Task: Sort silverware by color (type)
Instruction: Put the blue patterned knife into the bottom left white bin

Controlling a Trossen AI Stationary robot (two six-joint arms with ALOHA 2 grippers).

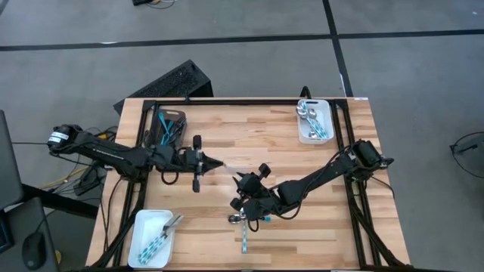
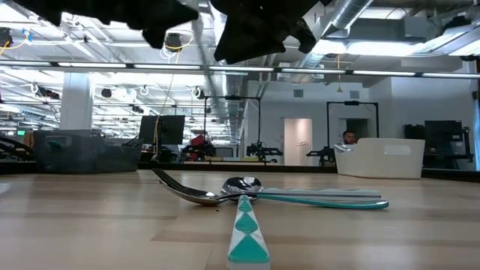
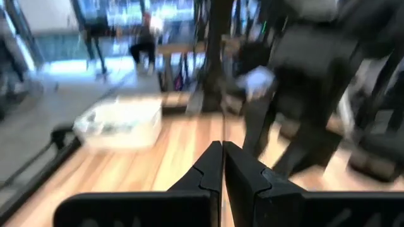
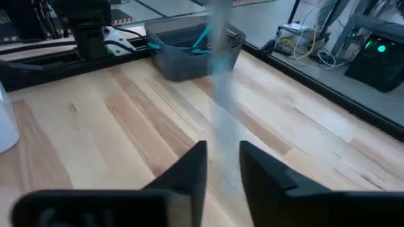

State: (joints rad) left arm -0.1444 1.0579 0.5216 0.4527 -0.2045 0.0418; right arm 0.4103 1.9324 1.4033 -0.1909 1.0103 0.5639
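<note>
A piece of silverware (image 1: 231, 168) shows as a pale blurred streak above the table's middle, running from my left gripper (image 1: 219, 162) to my right gripper (image 1: 240, 178). In the right wrist view it is a grey and teal streak (image 4: 218, 82) running between the spread fingers of my right gripper (image 4: 222, 157). My left gripper (image 3: 223, 148) is shut. A fork (image 2: 187, 191), a teal-handled spoon (image 2: 244, 184) and another teal-handled piece (image 2: 247, 236) lie flat on the table near its front edge, below the right gripper. My left gripper pinches one end of the blurred piece (image 1: 224, 164) between its two fingers, coming level from the table's left. The piece reaches on toward the right gripper, lifted clear of the table. Which end it is, I cannot tell. My right gripper has its fingers (image 4: 192, 167) on either side of the streak; whether they touch it, I cannot tell.
A dark grey tray (image 1: 170, 125) with teal-handled pieces stands at the far left. A white tray (image 1: 314, 121) with spoons stands at the far right, and another white tray (image 1: 153, 238) with teal-handled pieces at the near left. Bare wood lies between them.
</note>
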